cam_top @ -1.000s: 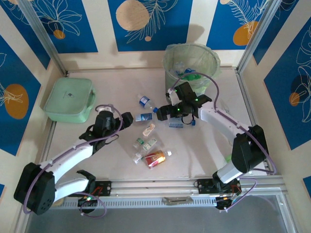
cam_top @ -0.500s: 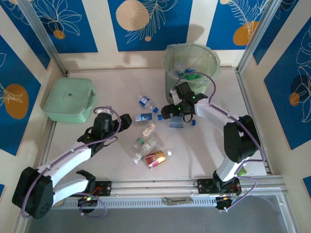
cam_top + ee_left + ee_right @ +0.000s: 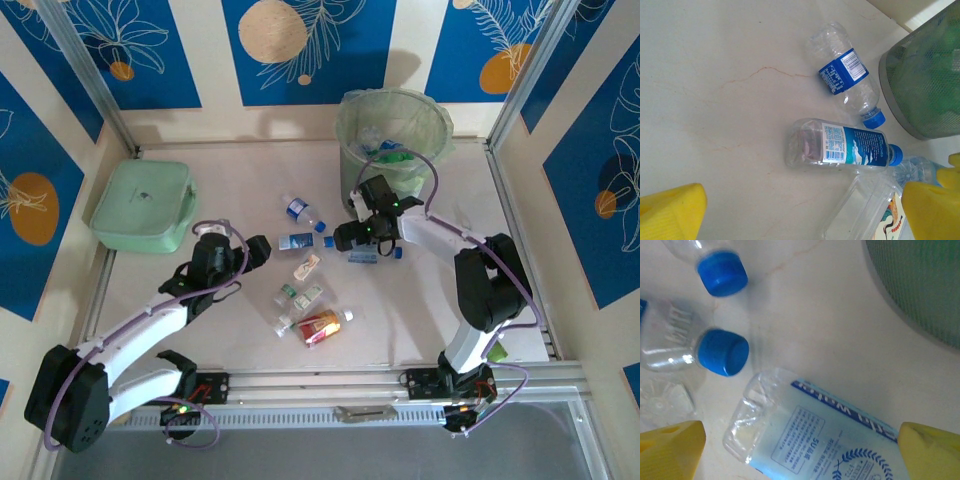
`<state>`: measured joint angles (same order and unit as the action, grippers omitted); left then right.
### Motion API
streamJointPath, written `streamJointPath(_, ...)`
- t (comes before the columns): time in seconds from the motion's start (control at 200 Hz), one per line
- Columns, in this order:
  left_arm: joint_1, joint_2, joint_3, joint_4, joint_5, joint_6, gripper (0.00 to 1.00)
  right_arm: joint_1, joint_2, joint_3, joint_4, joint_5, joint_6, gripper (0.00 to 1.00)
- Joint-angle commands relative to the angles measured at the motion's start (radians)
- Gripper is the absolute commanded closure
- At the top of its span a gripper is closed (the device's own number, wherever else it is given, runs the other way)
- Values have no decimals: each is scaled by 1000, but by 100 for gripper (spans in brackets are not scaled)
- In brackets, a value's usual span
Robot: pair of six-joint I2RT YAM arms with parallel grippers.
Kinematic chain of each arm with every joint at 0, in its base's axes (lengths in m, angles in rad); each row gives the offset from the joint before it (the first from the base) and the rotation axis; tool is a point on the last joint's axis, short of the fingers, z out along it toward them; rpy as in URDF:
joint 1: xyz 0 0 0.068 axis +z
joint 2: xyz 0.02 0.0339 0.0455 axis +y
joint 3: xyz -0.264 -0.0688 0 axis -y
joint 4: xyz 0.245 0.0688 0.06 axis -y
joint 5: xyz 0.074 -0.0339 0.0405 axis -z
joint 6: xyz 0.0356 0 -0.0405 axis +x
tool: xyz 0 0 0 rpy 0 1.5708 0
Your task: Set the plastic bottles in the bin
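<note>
Several plastic bottles lie mid-table: a blue-label one (image 3: 296, 210), another (image 3: 298, 241), a small one (image 3: 307, 267), a green-label one (image 3: 302, 297) and a red-orange one (image 3: 320, 325). The bin (image 3: 392, 130), lined in pale green, stands at the back and holds bottles. My right gripper (image 3: 362, 240) hangs open just over a flattened pale-blue-label bottle (image 3: 815, 440), which lies between its yellow fingers (image 3: 932, 452). My left gripper (image 3: 256, 250) is open and empty, left of the blue-label bottle (image 3: 840, 145); a clear bottle with a colourful label (image 3: 875, 210) lies near its right finger (image 3: 932, 210).
A flat mint-green case (image 3: 142, 205) sits at the left. Walls close the table on three sides. The bin's mesh wall (image 3: 925, 75) is close beyond a third bottle (image 3: 847, 82). Two blue caps (image 3: 722, 352) lie left of the right gripper's bottle.
The right arm has folded in and its gripper has come down a little over the pale-blue-label bottle. The left gripper has barely shifted. Both stayed open.
</note>
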<state>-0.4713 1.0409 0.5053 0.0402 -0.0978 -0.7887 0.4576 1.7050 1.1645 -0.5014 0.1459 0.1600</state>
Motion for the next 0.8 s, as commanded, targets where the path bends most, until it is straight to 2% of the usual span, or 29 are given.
streamJointPath(0.0, 13, -1, -13, 8, 9, -7, 1, 16, -30, -43, -42, 35, 16, 1)
streamJointPath(0.21, 13, 19, -10, 26, 23, -12, 1, 43, -54, -72, -52, 43, 37, 1)
streamJointPath(0.505, 14, 13, -19, 26, 17, -14, 1, 135, -91, -117, -117, 69, 82, 1)
streamJointPath(0.795, 14, 30, -17, 44, 33, -20, 1, 160, -83, -134, -149, 124, 77, 1)
